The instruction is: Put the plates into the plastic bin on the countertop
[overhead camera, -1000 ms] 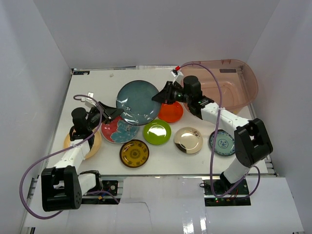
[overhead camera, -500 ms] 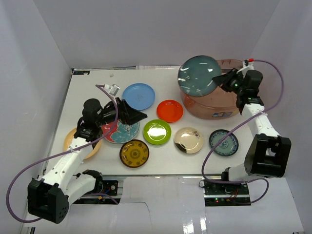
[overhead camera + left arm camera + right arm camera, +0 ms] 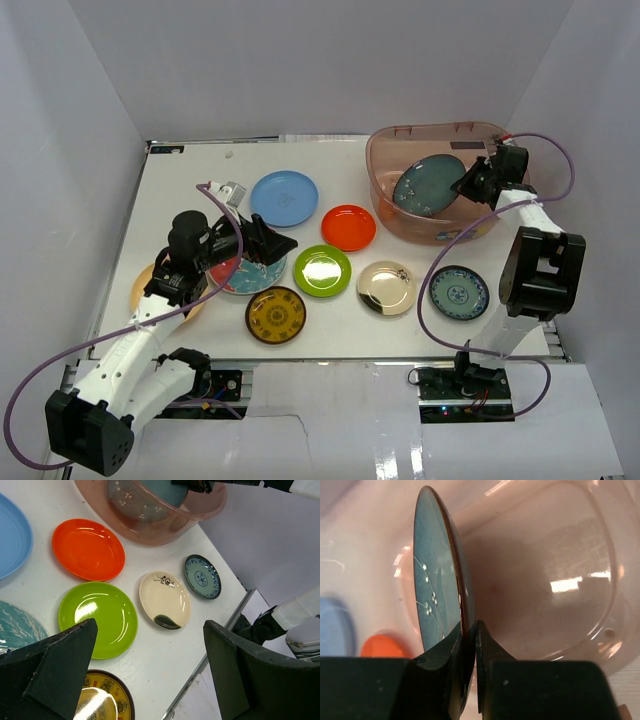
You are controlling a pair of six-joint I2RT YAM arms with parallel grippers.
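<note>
In the plastic bin, at the far right of the surface: one dark teal plate, tilted up on edge against the inside. Cannot tell whether touching the bin floor. Clamped at its rim by the right claw, fingers pinched together on the plate's edge.

Left claw spread wide apart, empty, above the red floral plate.

Outside the bin, lying flat on the white surface:
- light blue plate
- orange plate
- green plate
- gold plate
- teal patterned plate
- brown-yellow plate
- tan plate, partly hidden under the left arm

Enclosed by plain white walls at the back and both sides.
</note>
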